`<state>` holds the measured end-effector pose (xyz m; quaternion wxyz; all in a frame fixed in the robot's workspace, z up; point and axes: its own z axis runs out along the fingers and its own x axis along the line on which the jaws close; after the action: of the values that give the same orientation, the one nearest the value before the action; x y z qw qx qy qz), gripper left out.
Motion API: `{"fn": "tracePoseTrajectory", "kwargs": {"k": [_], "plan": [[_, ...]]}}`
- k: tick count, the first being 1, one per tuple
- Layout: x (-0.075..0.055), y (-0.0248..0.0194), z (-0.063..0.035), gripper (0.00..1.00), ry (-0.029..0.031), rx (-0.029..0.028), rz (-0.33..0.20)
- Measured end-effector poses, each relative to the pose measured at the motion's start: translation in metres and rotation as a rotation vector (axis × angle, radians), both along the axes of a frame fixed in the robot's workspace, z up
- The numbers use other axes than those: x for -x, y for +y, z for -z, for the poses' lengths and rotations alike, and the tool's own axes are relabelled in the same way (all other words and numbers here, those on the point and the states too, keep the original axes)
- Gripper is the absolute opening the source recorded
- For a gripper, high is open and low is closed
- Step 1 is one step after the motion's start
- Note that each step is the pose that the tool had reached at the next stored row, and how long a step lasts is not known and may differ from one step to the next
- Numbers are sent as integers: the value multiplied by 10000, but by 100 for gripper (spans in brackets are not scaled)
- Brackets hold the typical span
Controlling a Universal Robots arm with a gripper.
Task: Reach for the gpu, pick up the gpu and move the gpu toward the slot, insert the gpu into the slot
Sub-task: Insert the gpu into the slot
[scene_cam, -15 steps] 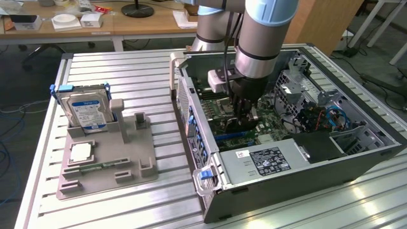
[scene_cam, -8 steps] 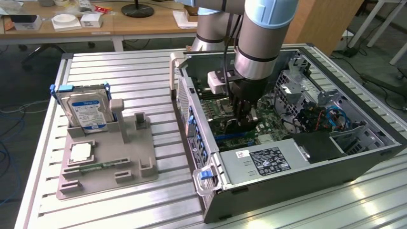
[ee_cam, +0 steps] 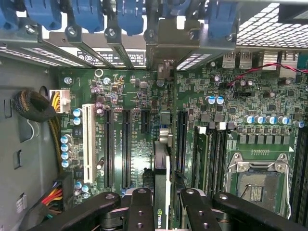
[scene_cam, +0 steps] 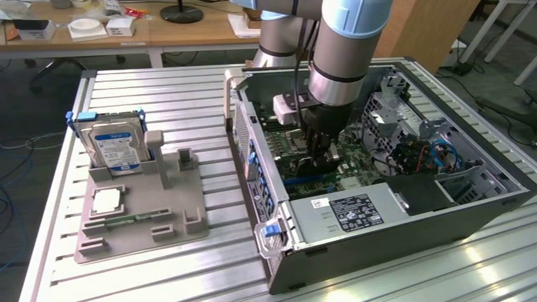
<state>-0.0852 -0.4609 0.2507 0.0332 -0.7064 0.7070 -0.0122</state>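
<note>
Claw clamped on the gpu, which is held edge-on between the fingers, card running away from the claw toward the case's rear bracket row. Judged: insertion step, card low over the motherboard.

To do well: keep the card upright and parallel to the slot, bracket end lined with its opening, then press straight down without rocking.

Just beyond the claw, slots flank the card.

Hard to tell: the card's lower edge and the target slot under it are hidden; seating unclear. In the exterior view the arm covers the grip; a blue strip peeks out below.
</note>
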Motion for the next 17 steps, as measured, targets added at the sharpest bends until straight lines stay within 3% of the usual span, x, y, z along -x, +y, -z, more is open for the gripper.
{"fn": "tracePoseTrajectory", "kwargs": {"k": [17], "plan": [[10,-1,43,26,2,3,1]]}}
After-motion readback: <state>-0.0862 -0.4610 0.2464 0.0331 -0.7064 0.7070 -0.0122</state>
